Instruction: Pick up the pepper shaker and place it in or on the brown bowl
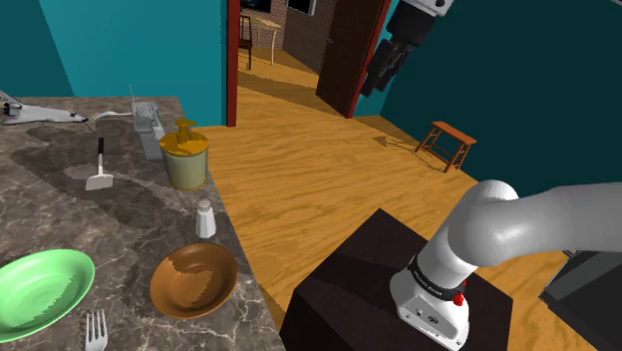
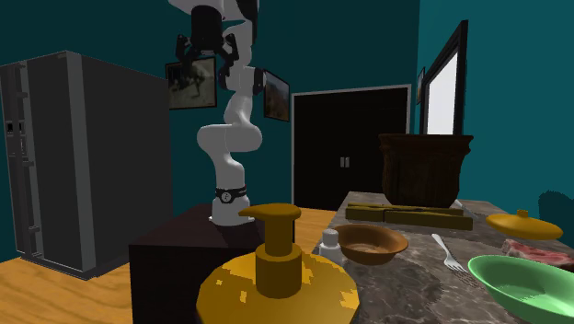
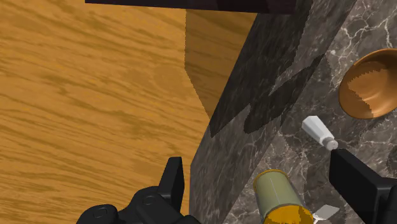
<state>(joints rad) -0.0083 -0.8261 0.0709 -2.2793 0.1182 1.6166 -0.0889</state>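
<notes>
- Shoulder view: jaws way up high, well off the table (image 1: 50,199); the white shaker (image 1: 205,218) stands far below them, just beside the brown bowl (image 1: 194,280).
- Second exterior view: shaker (image 2: 329,244) low beneath the jaws, by the bowl (image 2: 371,243).
- Wrist view: jaws spread wide; shaker (image 3: 318,132) ahead of them, bowl (image 3: 372,86) beyond.

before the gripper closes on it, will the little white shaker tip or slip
The shaker stands tall and narrow, so a sideways nudge would probably tip it. Its body looks faceted, so it might not roll far once down. Much smaller than the brown bowl, it is likely light.
</notes>
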